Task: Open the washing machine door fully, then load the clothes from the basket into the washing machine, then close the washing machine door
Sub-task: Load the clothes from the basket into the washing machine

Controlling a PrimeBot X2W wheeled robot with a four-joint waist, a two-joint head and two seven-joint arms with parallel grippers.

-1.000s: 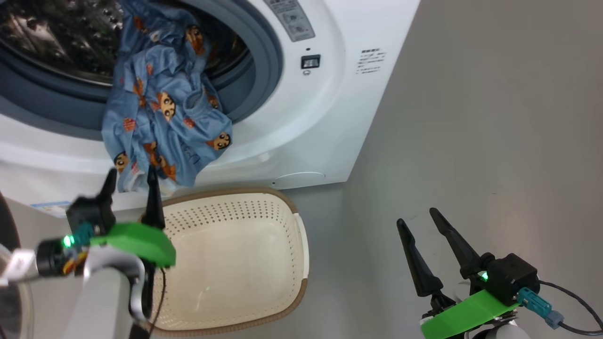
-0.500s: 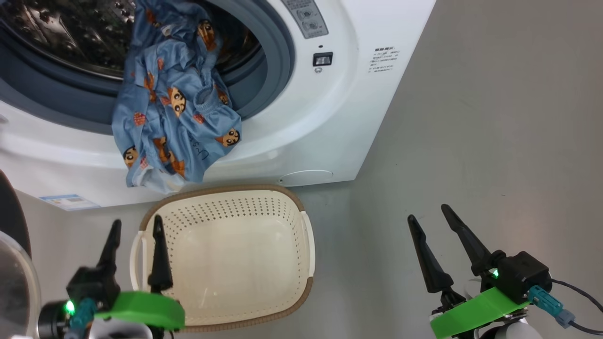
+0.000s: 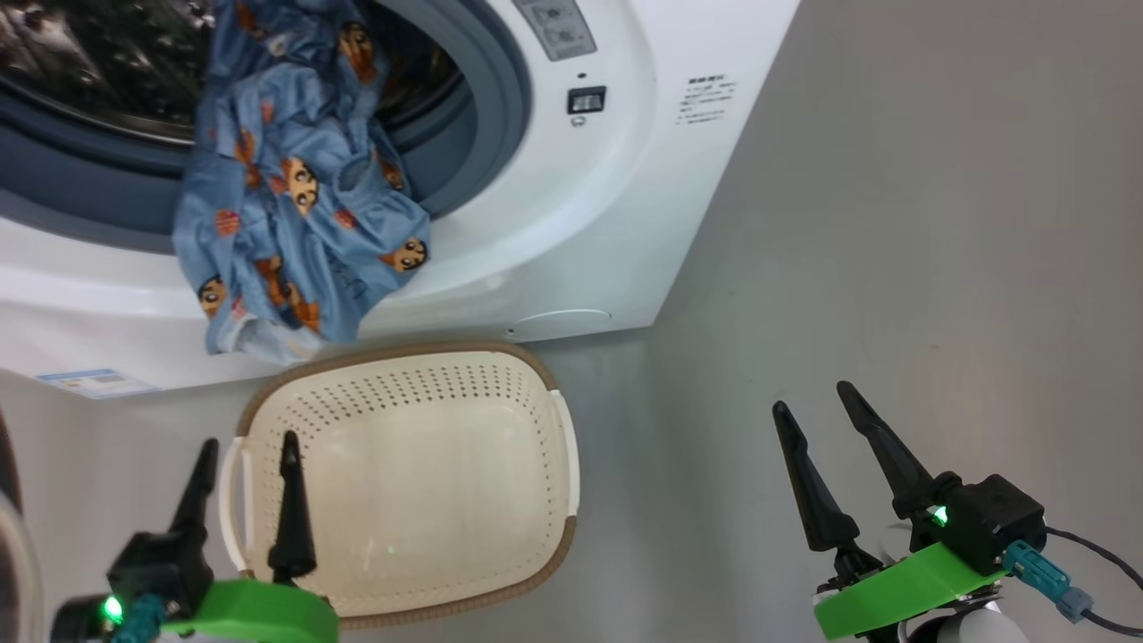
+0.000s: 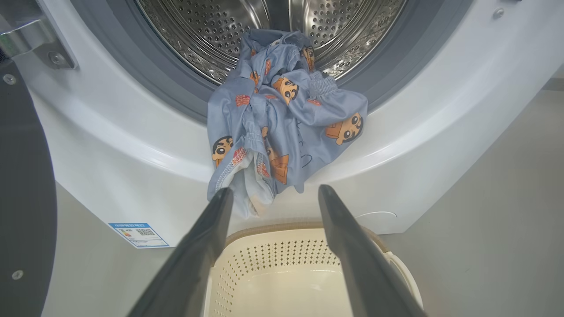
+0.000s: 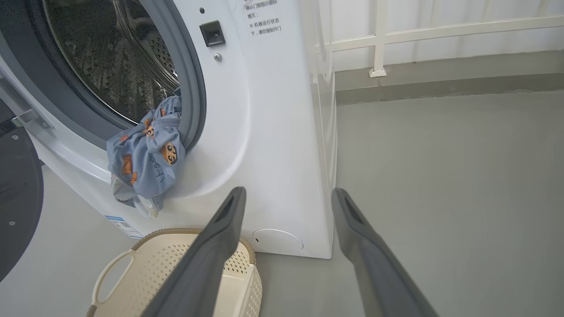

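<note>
Clothes [image 4: 282,119]: draped over the gasket [image 3: 504,98], half inside the washing machine [image 3: 625,223], tail dangling above the basket [image 3: 420,500].
Risk: bundle may slide out; closing the door [image 5: 17,198] now would likely pinch it.
Look: limp, crumpled blue cartoon-boy print.
Left gripper [image 3: 248,441], right gripper [image 3: 813,397]: both spread apart, empty.

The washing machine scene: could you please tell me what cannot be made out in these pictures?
- washing machine door: left wrist view, mostly cut off by the left edge.
- blue label: left wrist view, print too small to read.
- basket: left wrist view, near end cut off by the bottom edge.
</note>
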